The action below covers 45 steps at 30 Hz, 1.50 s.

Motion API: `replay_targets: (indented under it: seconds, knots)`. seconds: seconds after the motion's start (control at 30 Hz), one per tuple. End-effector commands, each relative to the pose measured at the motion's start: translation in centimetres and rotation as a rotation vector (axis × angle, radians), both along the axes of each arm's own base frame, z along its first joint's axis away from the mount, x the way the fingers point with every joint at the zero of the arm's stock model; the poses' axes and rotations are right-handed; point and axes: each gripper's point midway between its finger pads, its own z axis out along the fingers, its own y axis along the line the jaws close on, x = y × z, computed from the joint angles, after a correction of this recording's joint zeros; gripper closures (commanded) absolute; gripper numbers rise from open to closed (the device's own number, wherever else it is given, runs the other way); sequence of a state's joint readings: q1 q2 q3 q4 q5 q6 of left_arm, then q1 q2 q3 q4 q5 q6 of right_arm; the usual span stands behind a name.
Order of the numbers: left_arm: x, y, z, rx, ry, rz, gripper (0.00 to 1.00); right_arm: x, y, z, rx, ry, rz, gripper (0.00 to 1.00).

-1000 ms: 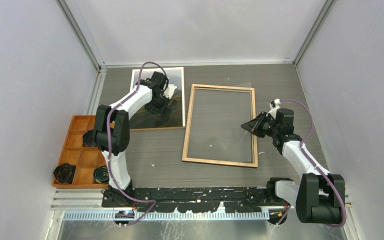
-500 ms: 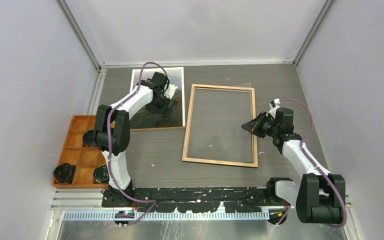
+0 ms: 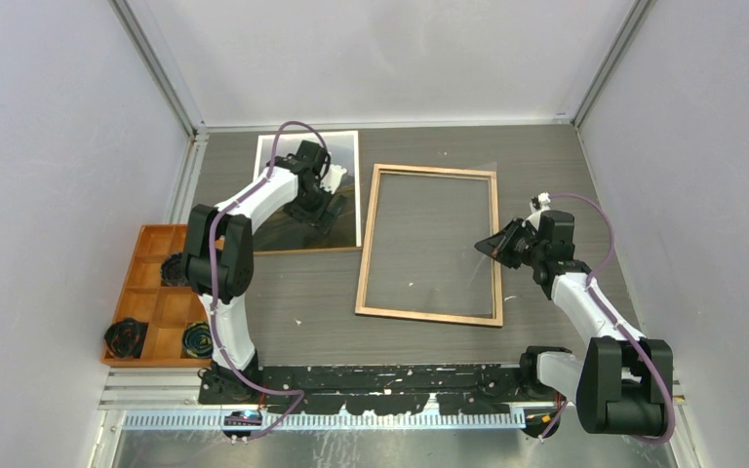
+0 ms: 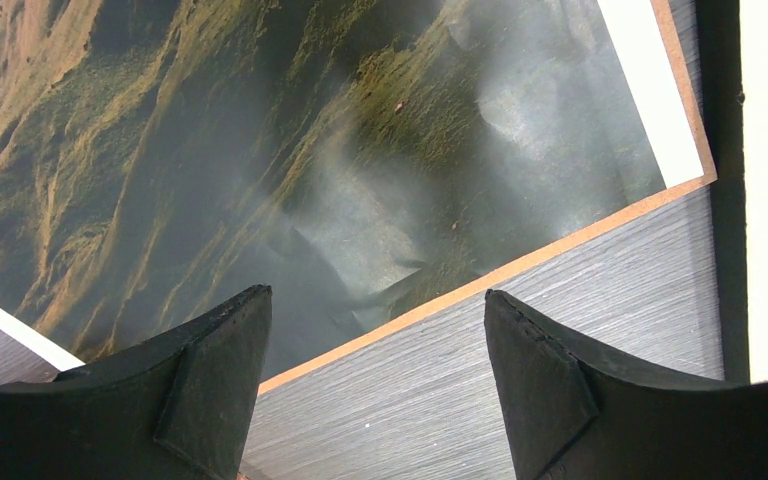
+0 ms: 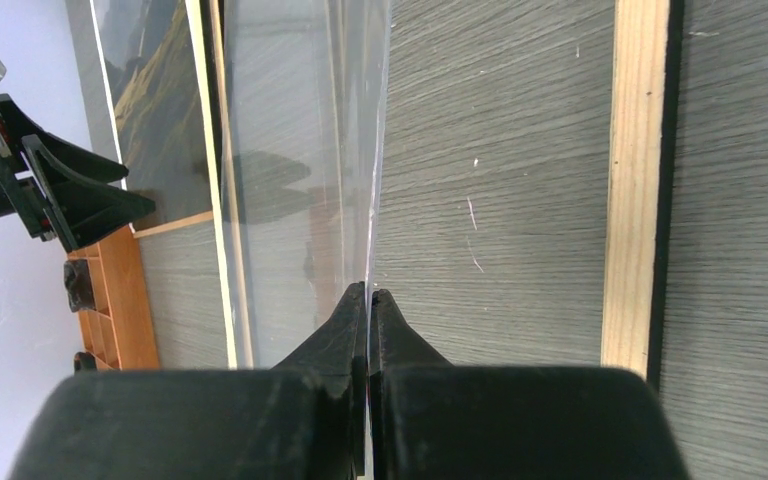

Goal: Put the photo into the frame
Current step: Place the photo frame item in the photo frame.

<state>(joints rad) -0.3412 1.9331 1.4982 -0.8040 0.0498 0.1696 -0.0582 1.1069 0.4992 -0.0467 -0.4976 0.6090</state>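
The photo (image 3: 293,161), a dark mountain landscape with a white border, lies at the back left on a brown backing board (image 4: 520,265). My left gripper (image 3: 327,210) hovers open over the photo's near right part; in the left wrist view its jaws (image 4: 375,293) straddle the board's edge with nothing between them. The frame (image 3: 368,239) lies in the middle of the table, light wood side up. My right gripper (image 3: 488,246) is shut on the right edge of a clear pane (image 5: 305,150), which stands tilted up over the frame's opening. One frame rail (image 5: 635,180) shows to the right of the right gripper (image 5: 368,292).
An orange compartment tray (image 3: 146,230) sits at the left edge and holds black rolls (image 3: 125,336). Grey walls enclose the table on three sides. Both arm bases stand on the rail at the near edge.
The right gripper has shifted slightly to the right with the clear pane. The left arm has not moved.
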Motion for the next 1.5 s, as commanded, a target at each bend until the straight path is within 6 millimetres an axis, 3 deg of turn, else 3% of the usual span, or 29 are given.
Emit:
replay_targets:
  seconds: [0.0,0.17,0.53,0.93,1.47]
  knots:
    - [0.6,-0.6,1.2,-0.015,-0.045,-0.025,0.21,1.3,-0.8,1.4,-0.034,-0.066,-0.017,0.99]
    - [0.6,-0.7,1.1,-0.012,-0.047,-0.03,0.21,1.9,-0.5,1.9,-0.011,-0.105,-0.006,0.99]
    - [0.6,-1.3,0.3,-0.003,-0.035,-0.047,0.21,1.2,1.1,5.9,0.062,-0.289,0.069,0.99]
    - [0.6,-1.6,0.1,0.005,-0.037,-0.055,0.21,1.4,1.2,5.0,0.079,-0.274,0.067,0.99]
    - [0.5,-2.3,-0.7,0.015,-0.026,-0.073,0.21,0.4,2.0,7.7,0.112,-0.401,0.104,0.99]
